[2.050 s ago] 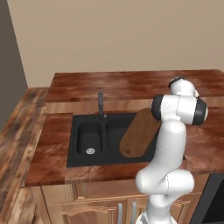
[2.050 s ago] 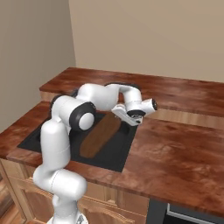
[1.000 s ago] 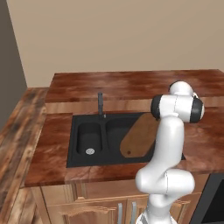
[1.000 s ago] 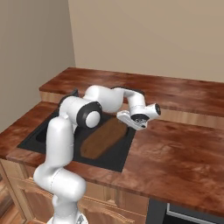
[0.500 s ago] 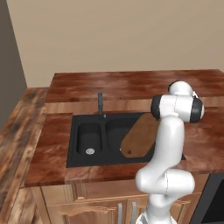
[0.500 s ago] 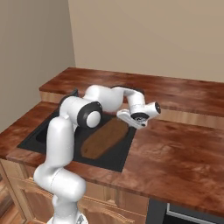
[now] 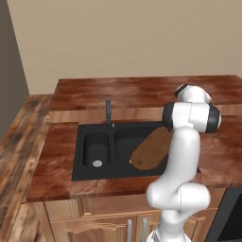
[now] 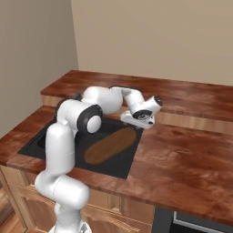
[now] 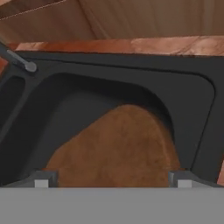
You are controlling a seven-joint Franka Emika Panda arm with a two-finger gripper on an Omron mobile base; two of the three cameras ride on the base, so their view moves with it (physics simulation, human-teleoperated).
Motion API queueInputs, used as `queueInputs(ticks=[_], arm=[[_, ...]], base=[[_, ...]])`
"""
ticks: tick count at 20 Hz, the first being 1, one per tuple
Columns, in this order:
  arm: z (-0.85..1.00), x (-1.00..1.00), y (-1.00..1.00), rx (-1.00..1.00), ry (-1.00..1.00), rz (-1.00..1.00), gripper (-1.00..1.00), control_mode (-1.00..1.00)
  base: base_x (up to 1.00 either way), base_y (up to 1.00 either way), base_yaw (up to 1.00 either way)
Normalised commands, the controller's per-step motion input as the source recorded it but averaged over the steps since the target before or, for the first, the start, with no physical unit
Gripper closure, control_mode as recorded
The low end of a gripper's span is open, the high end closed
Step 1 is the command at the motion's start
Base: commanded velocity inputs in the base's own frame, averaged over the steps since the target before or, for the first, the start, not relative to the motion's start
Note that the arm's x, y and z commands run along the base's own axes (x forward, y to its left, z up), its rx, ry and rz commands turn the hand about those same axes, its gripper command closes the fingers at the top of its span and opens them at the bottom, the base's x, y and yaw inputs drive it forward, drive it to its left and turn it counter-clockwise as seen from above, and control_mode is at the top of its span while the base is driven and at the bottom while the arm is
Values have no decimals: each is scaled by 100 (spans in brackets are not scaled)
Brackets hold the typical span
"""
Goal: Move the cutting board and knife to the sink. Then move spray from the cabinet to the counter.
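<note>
While the fingers [image 9: 41, 179] stand spread wide and released, the cutting board [image 9: 116, 148] lies below and between them, apart from both, slanted inside the sink [image 7: 94, 137] in the table [image 8: 182, 159].

No readable text, labels, brands, numbers or signs anywhere. Sink [image 7: 90, 128], board [image 8: 110, 145], counter [image 8: 191, 159], wall: all plain surfaces, unmarked.
</note>
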Motion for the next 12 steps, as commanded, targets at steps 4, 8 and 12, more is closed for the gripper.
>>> queueInputs(ticks=[4, 8, 12], arm=[[5, 0, 0, -33, 0, 0, -100, -100], [25, -11, 0, -27, 0, -2, -100, -100], [37, -39, -1, -20, 0, -4, -100, -100]], base=[[0, 0, 0], [0, 0, 0], [0, 0, 0]])
